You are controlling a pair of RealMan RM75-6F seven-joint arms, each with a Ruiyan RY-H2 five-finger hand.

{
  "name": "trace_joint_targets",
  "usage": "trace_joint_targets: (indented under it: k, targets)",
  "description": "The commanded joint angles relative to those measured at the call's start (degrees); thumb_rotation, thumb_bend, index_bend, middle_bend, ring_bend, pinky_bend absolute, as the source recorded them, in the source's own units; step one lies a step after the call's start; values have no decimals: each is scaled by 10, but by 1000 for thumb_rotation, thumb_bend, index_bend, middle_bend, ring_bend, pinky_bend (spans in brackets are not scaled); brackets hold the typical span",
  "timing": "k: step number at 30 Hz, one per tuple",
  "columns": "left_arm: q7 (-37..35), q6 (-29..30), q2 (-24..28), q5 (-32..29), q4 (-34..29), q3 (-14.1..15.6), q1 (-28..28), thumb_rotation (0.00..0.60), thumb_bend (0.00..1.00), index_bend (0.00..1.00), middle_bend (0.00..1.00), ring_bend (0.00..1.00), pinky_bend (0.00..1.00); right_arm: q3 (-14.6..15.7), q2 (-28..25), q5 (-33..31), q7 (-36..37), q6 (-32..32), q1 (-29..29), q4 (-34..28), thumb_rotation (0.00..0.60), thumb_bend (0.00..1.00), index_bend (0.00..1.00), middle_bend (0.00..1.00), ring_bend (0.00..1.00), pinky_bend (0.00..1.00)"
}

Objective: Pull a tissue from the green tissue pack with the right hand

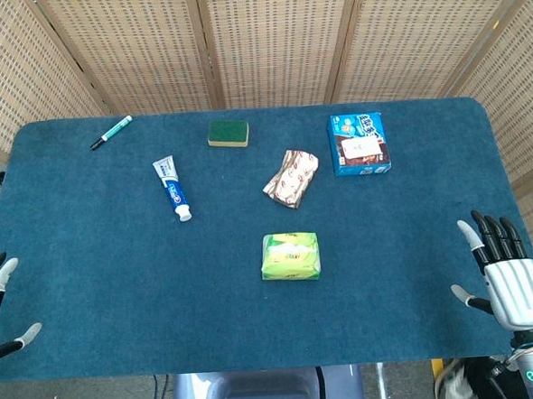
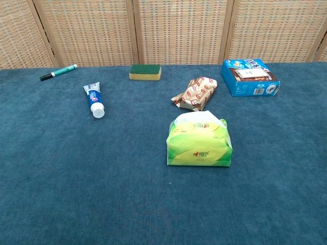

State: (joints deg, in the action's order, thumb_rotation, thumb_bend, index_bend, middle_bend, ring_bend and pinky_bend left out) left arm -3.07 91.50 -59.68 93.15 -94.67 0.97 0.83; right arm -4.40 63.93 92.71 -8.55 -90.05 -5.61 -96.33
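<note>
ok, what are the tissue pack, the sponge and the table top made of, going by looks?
Tissue pack: likely thin plastic film, glossy green with creases. Sponge: apparently yellow foam under a dark green scouring layer, matte. Table top: blue carpet-like fabric, fuzzy and matte.
</note>
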Motion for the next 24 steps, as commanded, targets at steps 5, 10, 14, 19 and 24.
trace_joint_targets:
  k: [5, 10, 14, 19, 24]
  targets:
    - [-9, -4, 3, 0, 1, 2, 1, 600, 26, 0, 0, 0, 0, 2, -1, 3, 0, 1, 0, 0, 600, 0, 0, 0, 0, 0]
    - [-6, -17, 3, -6, 0, 1, 6, 600, 27, 0, 0, 0, 0, -1, -1, 6, 7, 10, -8, 2, 600, 0, 0, 0, 0, 0]
    - [-3, -30, 1, -18, -1, -3, 12, 600, 27, 0, 0, 0, 0, -17, -5, 14, 27, 51, -49, 11, 600, 0, 15, 0, 0, 24]
    - [3, -47, 0, -38, -3, -11, 19, 600, 28, 0, 0, 0, 0, -40, -25, 6, 82, 158, -127, -1, 600, 129, 107, 80, 13, 121]
    - [5, -57, 0, -60, -5, -21, 24, 600, 29, 0, 0, 0, 0, -72, -8, -63, 52, 298, -215, -4, 600, 156, 171, 162, 67, 174]
